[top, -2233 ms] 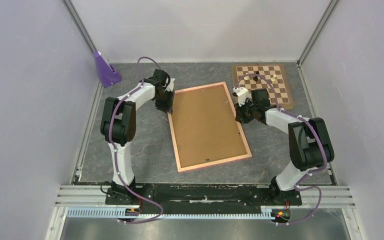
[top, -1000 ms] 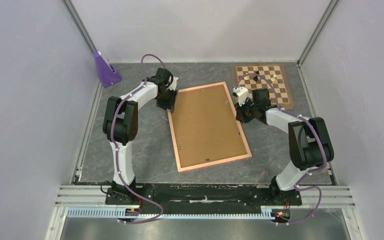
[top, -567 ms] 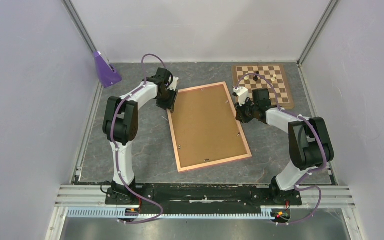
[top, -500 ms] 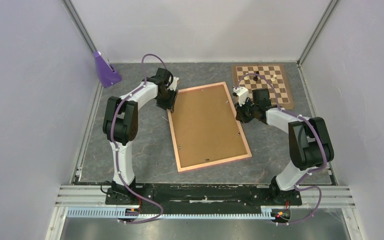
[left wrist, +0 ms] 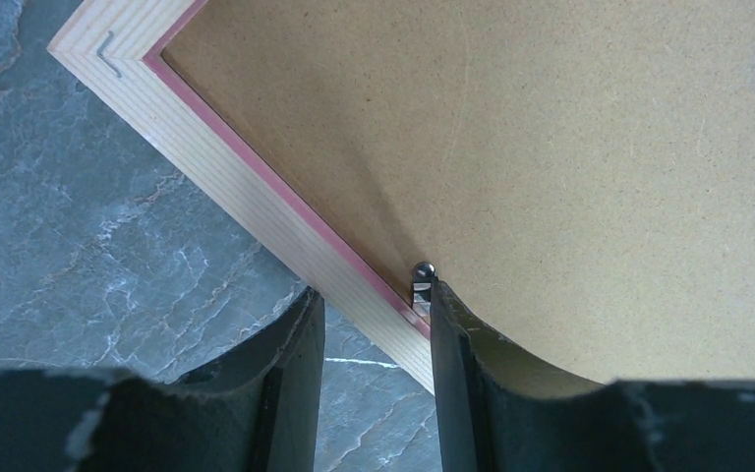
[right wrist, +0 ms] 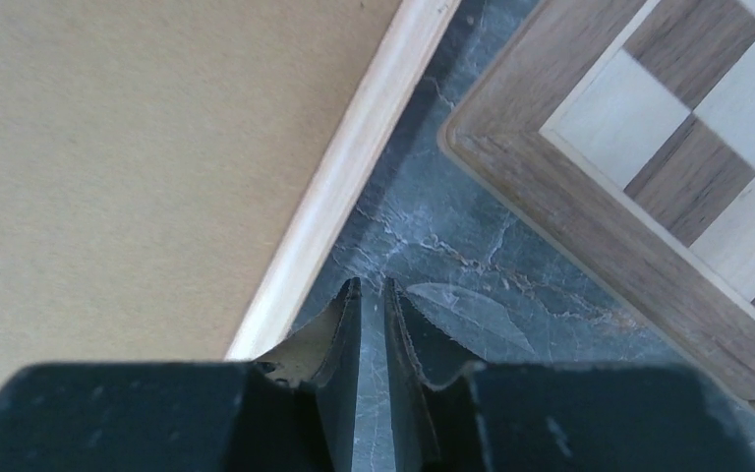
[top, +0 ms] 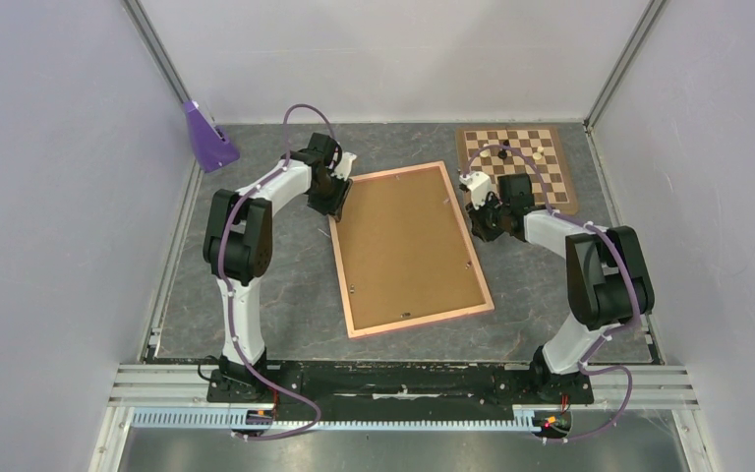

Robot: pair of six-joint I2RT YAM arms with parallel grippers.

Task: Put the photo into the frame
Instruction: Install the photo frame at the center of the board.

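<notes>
The frame (top: pixel 421 321) lies back-up mid-table, its pale wood rail around the brown backing board (top: pixel 405 246). The photo is hidden. My left gripper (top: pixel 334 204) is at the frame's left rail near the far corner. In the left wrist view it (left wrist: pixel 374 300) is open, its jaws either side of the rail (left wrist: pixel 246 197), the right finger against a small metal tab (left wrist: pixel 421 280) on the backing board (left wrist: pixel 570 147). My right gripper (top: pixel 480 228) is just off the frame's right rail. In the right wrist view it (right wrist: pixel 372 287) is shut and empty over the table, beside the rail (right wrist: pixel 354 157).
A brown-and-cream chessboard (top: pixel 541 167) with a few pieces lies at the back right, close behind the right gripper; it also shows in the right wrist view (right wrist: pixel 668 138). A purple block (top: pixel 206 138) sits at the back left corner. Walls enclose the grey marbled table.
The left gripper has shifted slightly toward the frame's far-left corner. The right gripper has edged a little right, off the frame's rail. The frame has barely moved.
</notes>
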